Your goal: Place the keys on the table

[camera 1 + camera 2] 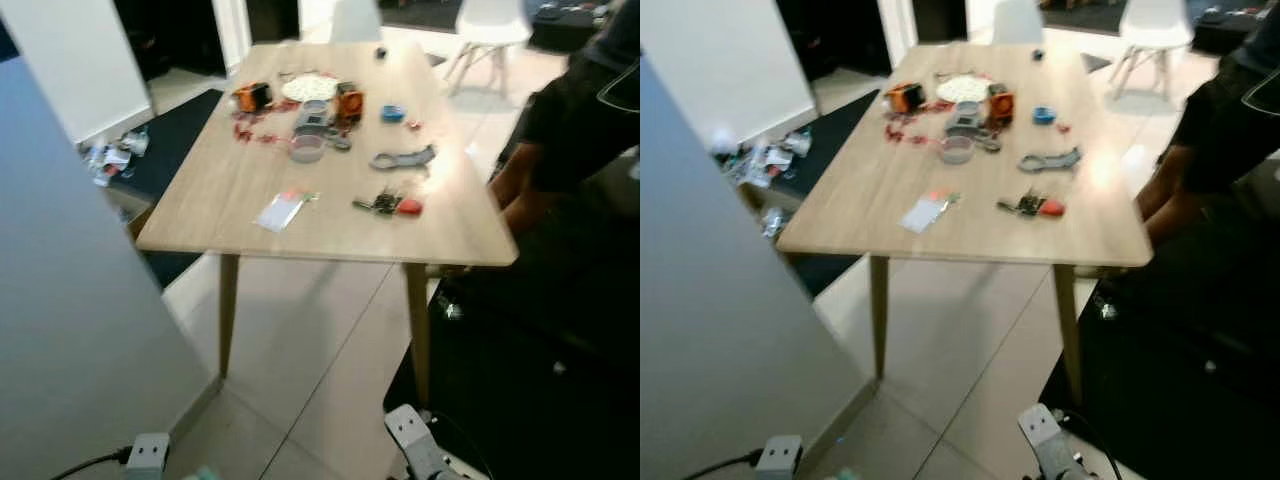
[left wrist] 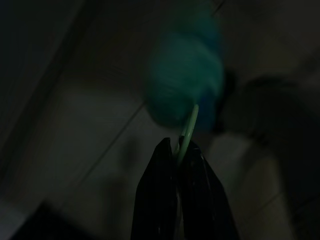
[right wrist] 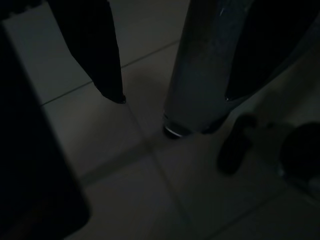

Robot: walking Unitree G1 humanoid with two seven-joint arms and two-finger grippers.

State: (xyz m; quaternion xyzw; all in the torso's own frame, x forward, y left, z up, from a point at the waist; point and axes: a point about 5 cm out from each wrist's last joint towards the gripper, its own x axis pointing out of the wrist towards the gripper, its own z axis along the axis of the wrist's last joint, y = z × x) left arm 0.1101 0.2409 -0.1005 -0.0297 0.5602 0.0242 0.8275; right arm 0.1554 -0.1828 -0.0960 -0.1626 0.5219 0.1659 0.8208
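Risk here is mostly about the grip: the left claw (image 2: 181, 150) is closed tight on only a thin green loop (image 2: 188, 127), and a blurred teal-blue bundle (image 2: 185, 85) hangs from it, probably the keys with their fob. The arm is low, over the floor tiles, well apart from the wooden surface (image 1: 240, 180). If the robot walks or lifts fast, the swinging bundle could slip out of the fingers and fall on the floor. The surface also carries many small things, such as a red-tagged key bunch (image 1: 388, 205), a grey bowl (image 1: 307, 148) and a card (image 1: 280, 211), so a careless drop could knock them. A person (image 1: 570, 130) stands close at the right edge, and the arm could touch them. The right claw (image 3: 170, 97) hangs idle with fingers wide apart, holding nothing, near a grey post. Both wrist views are very dark, and the bundle is too blurred to see single keys
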